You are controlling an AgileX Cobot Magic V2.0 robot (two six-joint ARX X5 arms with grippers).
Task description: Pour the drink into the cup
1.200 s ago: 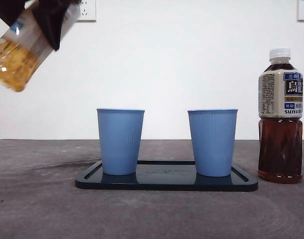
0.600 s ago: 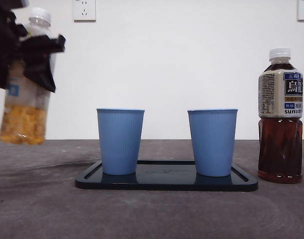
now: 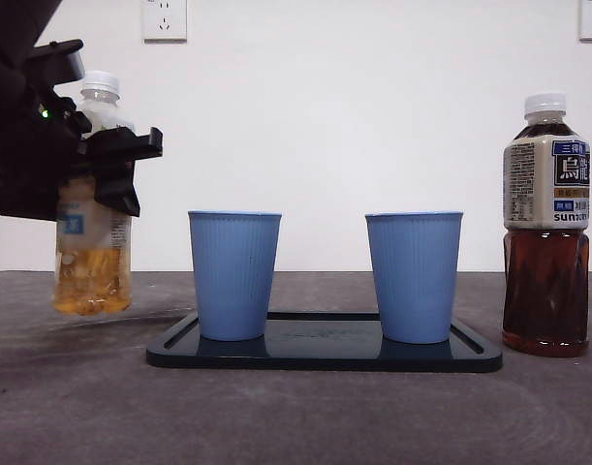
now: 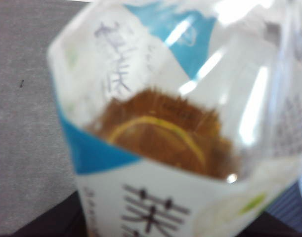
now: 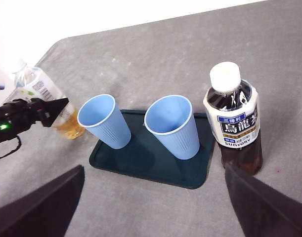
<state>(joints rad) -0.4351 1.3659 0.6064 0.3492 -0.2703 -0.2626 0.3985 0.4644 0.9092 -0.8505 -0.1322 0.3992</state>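
Two blue cups stand on a dark tray (image 3: 325,360) in the middle of the front view, and I describe from the left side of this frame. At the far left, the left gripper (image 3: 107,165) comes in from the upper left corner and its jaws are closed around the amber drink bottle (image 3: 92,262). This bottle is upright, has a white cap, and hangs a little above the grey table (image 3: 296,417), near the tray but not touching it. It is only partly filled. In the left wrist view the same bottle (image 4: 160,148) fills nearly the whole frame and is blurred.

Next comes the left cup (image 3: 234,274), then the right cup (image 3: 414,276), both upright and apart from each other. At the far right the dark tea bottle (image 3: 546,228) stands just beside the tray.

The right gripper (image 5: 153,217) waits high over the table with its jaws wide apart, holding nothing.
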